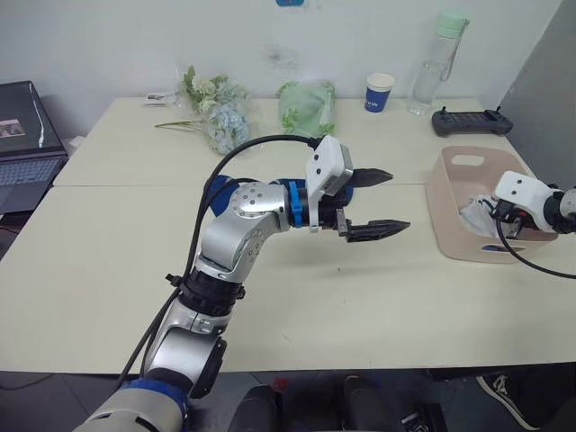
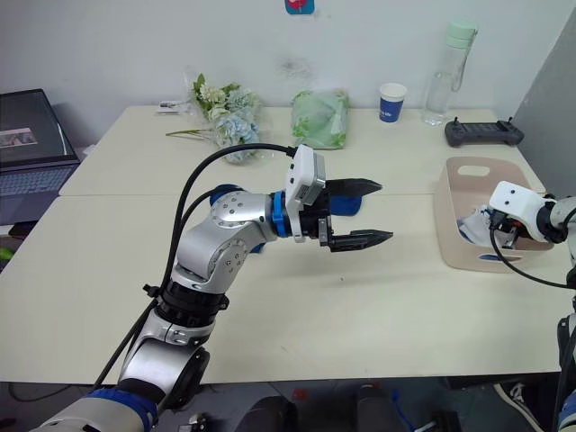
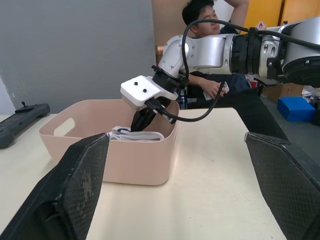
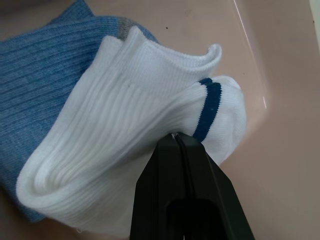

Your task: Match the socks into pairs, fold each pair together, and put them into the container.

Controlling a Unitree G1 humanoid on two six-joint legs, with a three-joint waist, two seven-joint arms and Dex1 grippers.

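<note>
The pale pink container (image 1: pixel 447 209) stands at the table's right edge. My right gripper (image 4: pixel 175 137) reaches down into it and is shut on a folded pair of white socks (image 4: pixel 115 125) with a navy stripe. That pair rests against a light blue sock (image 4: pixel 40 60) on the container's floor. In the left wrist view the right gripper (image 3: pixel 142 120) dips over the container's wall (image 3: pixel 135 160). My left gripper (image 1: pixel 396 200) hangs open above the middle of the table, holding nothing. A dark blue patch (image 2: pixel 347 205) shows on the table behind it; I cannot tell what it is.
Along the far edge are a flower bunch (image 1: pixel 216 112), a green cloth bundle (image 1: pixel 306 106), a blue paper cup (image 1: pixel 379 92), a water bottle (image 1: pixel 432 67) and a black controller (image 1: pixel 471 121). A laptop (image 1: pixel 25 148) sits far left. A person (image 3: pixel 215 55) sits beyond the container.
</note>
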